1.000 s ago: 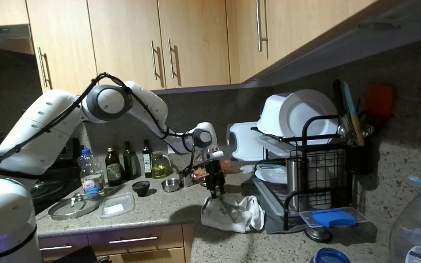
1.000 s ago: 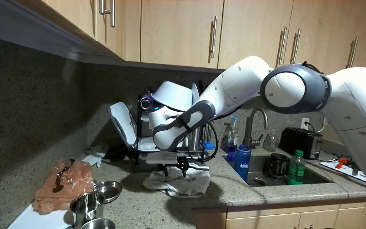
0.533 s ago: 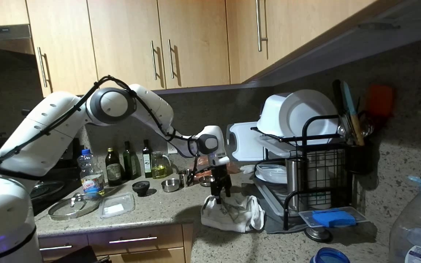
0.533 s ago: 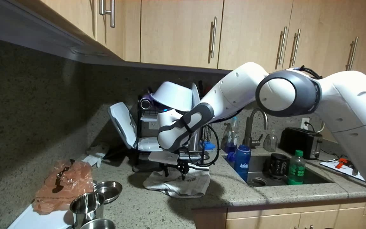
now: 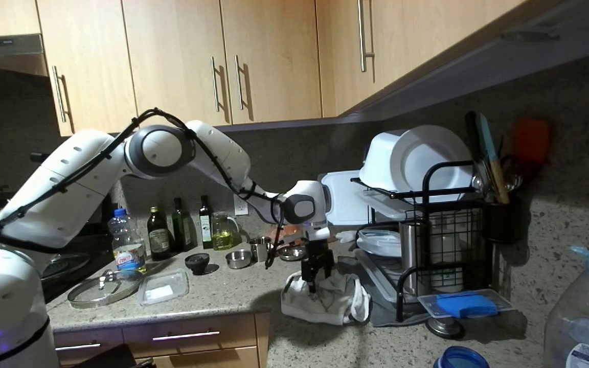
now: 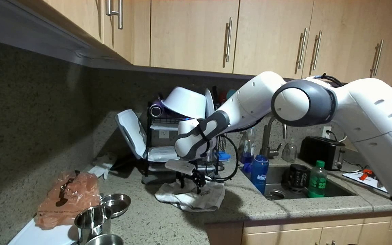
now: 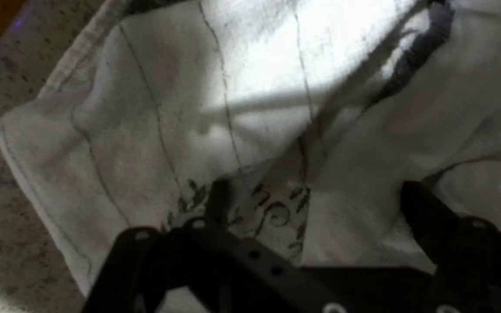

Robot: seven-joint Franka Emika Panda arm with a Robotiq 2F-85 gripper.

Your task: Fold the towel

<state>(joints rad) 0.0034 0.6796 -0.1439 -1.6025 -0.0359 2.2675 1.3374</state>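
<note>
The towel (image 5: 320, 309) lies crumpled on the counter, white with thin dark stripes and a printed scroll pattern. In an exterior view the towel (image 6: 199, 200) shows a ragged fold at its left end. My gripper (image 5: 321, 282) points down into it from above, at the middle of the cloth. Seen close in the wrist view, the gripper (image 7: 315, 189) is open, its fingers wide apart with towel (image 7: 181, 100) spread beneath and between them. Both fingertips look at or just above the cloth; whether they press on it I cannot tell.
A black dish rack (image 5: 426, 199) with white dishes stands close beside the towel. Steel bowls (image 6: 116, 204) and an orange plastic bag (image 6: 68, 197) are on the counter. A blue bottle (image 6: 259, 173) stands by the sink (image 6: 339, 192).
The arm has come down and moved toward the dish rack, carrying the open gripper across the towel. The gripper has tilted a little. One end of the towel has shifted very slightly.
</note>
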